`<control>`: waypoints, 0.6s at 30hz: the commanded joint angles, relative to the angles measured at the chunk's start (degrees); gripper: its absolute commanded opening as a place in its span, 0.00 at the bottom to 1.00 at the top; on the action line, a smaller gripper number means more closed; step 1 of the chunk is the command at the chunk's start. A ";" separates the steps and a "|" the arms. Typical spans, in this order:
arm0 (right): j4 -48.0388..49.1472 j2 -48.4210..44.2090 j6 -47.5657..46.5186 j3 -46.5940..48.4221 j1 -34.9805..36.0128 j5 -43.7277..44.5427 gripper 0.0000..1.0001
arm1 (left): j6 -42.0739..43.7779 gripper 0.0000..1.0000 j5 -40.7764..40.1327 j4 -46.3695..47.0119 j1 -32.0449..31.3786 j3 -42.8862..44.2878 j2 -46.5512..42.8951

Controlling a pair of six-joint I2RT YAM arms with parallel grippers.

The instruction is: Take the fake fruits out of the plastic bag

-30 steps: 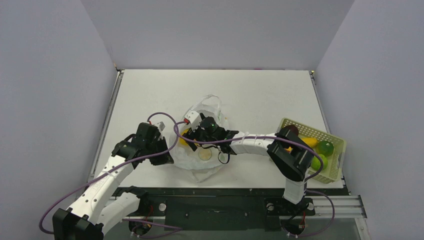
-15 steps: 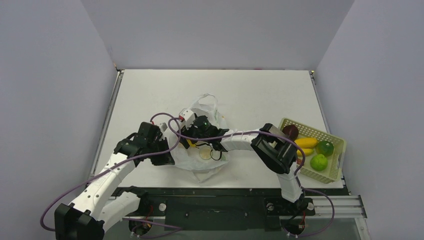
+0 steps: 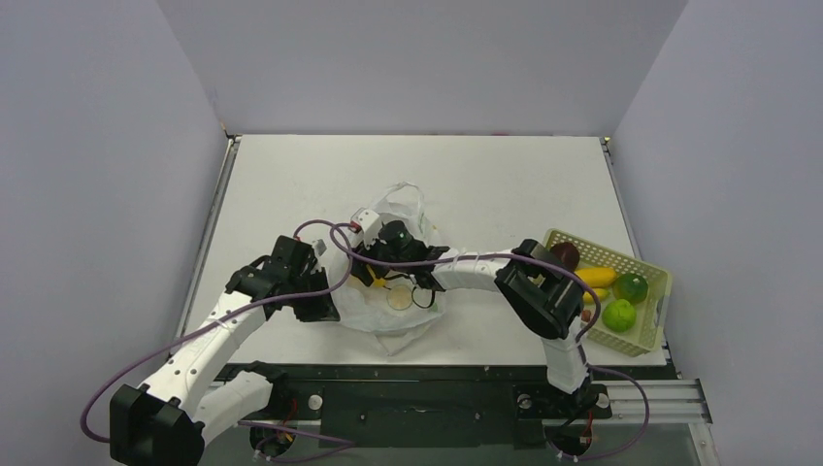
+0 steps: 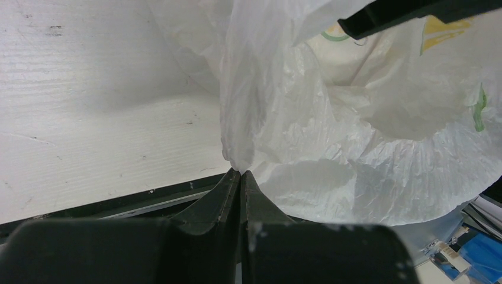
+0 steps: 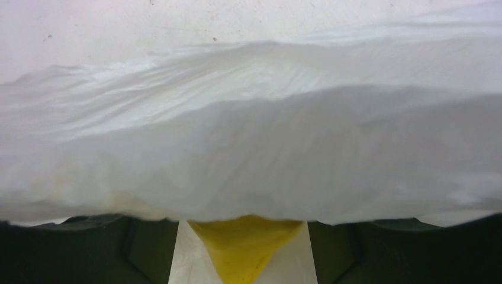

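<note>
The plastic bag (image 3: 403, 316) lies crumpled near the table's front middle. My left gripper (image 3: 318, 303) is shut on its left edge; in the left wrist view the closed tips (image 4: 240, 173) pinch a fold of the white film (image 4: 355, 148). My right gripper (image 3: 372, 272) reaches into the bag's mouth from the right. In the right wrist view its fingers (image 5: 142, 251) stand wide apart around a yellow fruit (image 5: 245, 248), with bag film (image 5: 248, 148) draped over the tips. The yellow fruit shows faintly in the top view (image 3: 376, 281).
A pale yellow-green basket (image 3: 648, 335) at the front right holds a dark purple fruit (image 3: 565, 255), a banana (image 3: 594, 276), a lime (image 3: 631, 287) and a pear (image 3: 618, 315). The table's front edge and the black rail run just below the bag.
My right gripper has pushed further left and deeper into the bag's mouth. My left gripper has kept its pinch on the bag edge, shifting slightly.
</note>
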 commanded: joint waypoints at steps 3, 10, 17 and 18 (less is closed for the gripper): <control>-3.32 -12.77 -0.39 -2.21 -0.42 -4.14 0.00 | -2.43 0.00 -1.79 3.34 0.09 0.13 -0.90; -8.24 -28.12 1.16 -8.30 0.08 -4.61 0.00 | -3.64 0.00 -0.53 8.01 0.53 -1.22 2.50; -12.91 -45.08 0.22 -16.58 -2.26 6.84 0.00 | -2.53 0.00 -1.97 7.32 0.66 -0.51 5.30; -13.47 -46.69 0.35 -18.28 -3.60 8.44 0.00 | -2.53 0.00 -2.10 7.25 0.66 -0.50 5.35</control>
